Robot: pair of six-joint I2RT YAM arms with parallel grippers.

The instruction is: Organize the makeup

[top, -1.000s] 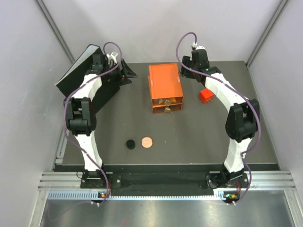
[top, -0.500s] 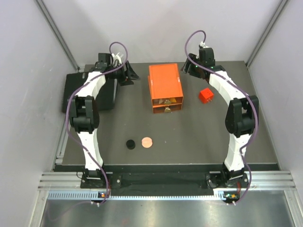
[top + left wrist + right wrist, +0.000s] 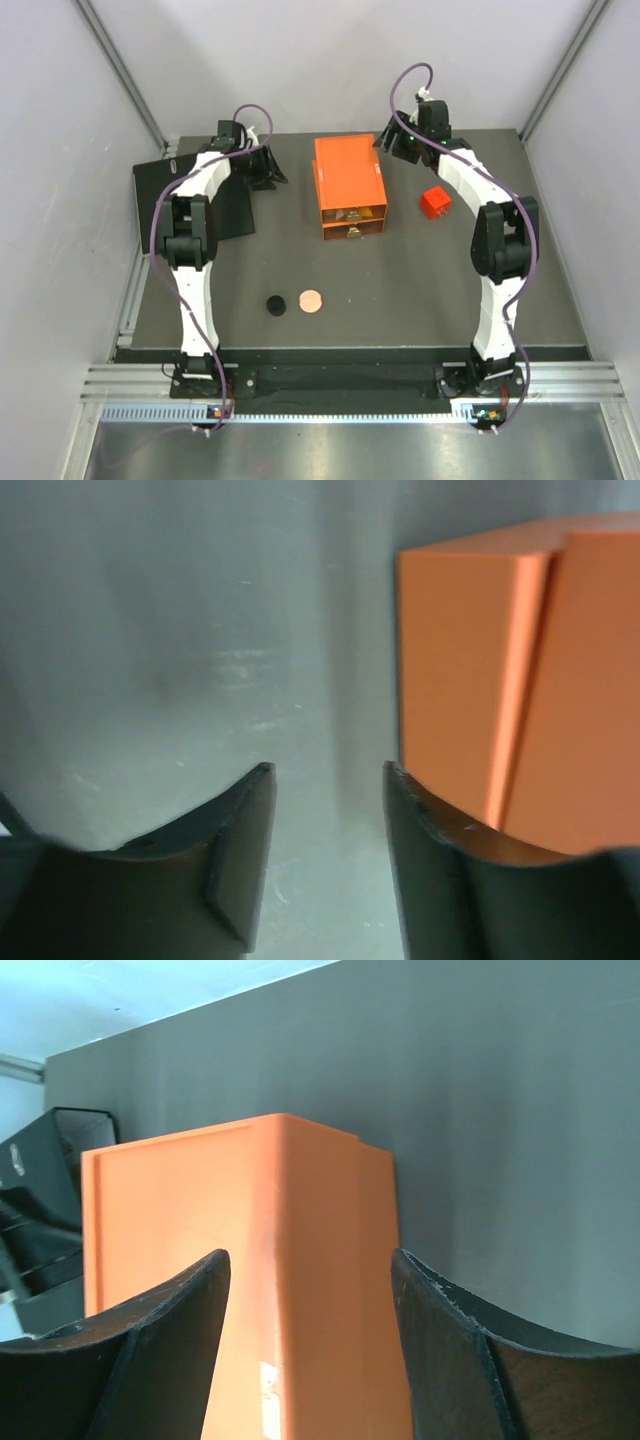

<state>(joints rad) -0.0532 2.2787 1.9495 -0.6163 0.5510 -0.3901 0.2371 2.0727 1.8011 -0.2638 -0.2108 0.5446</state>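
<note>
Left hand (image 3: 325, 780), right hand (image 3: 308, 1265) hovering, fingers apart, empty, flanking orange box (image 3: 349, 185) at far side. Black disc (image 3: 276, 305), copper disc (image 3: 311, 299) lying near-centre on bench (image 3: 420, 290), well apart from hands. Risk: hands likely bumping box; flat discs likely slipping from pinch.

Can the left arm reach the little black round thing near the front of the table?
Probably yes. The black disc lies in the open, only the copper disc beside it. The left end effector is open and empty at the back by the orange box, and nothing stands between them.
</note>
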